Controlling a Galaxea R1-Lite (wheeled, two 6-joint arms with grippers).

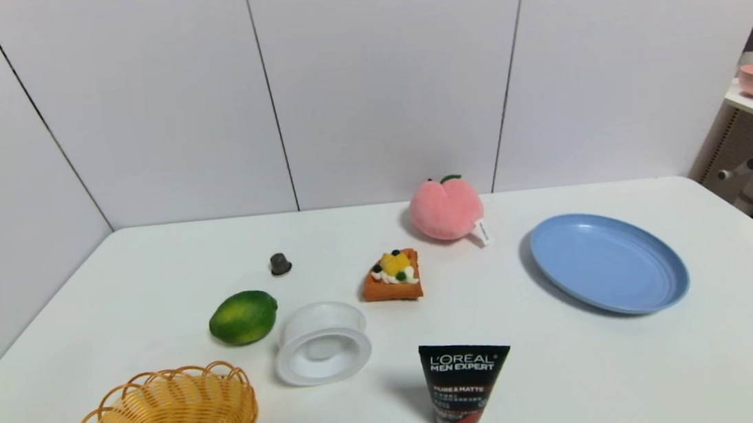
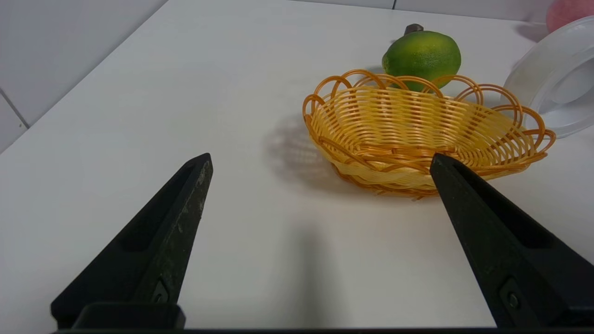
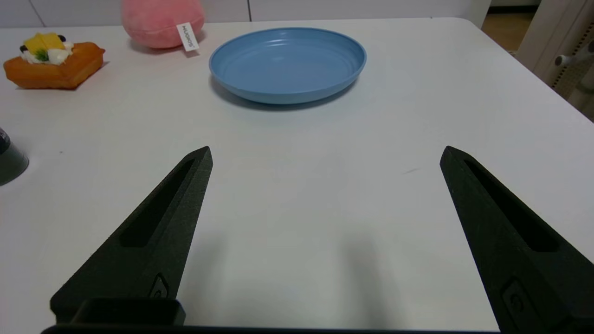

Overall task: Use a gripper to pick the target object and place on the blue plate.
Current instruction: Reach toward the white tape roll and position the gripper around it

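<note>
Well apart: target object (image 1: 321, 342) (seemingly tilted), blue plate (image 1: 608, 262).

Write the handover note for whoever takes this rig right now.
Left gripper: open, empty, low over the table near the orange wicker basket.
Right gripper: open, empty, facing the wide light-blue plastic plate.
Round translucent-white plastic tub: tilted on the table between the green lime and the black tube, untouched.
Done: nothing. Left: grasp the tub, carry it right, set it on the plate, which holds nothing.
</note>
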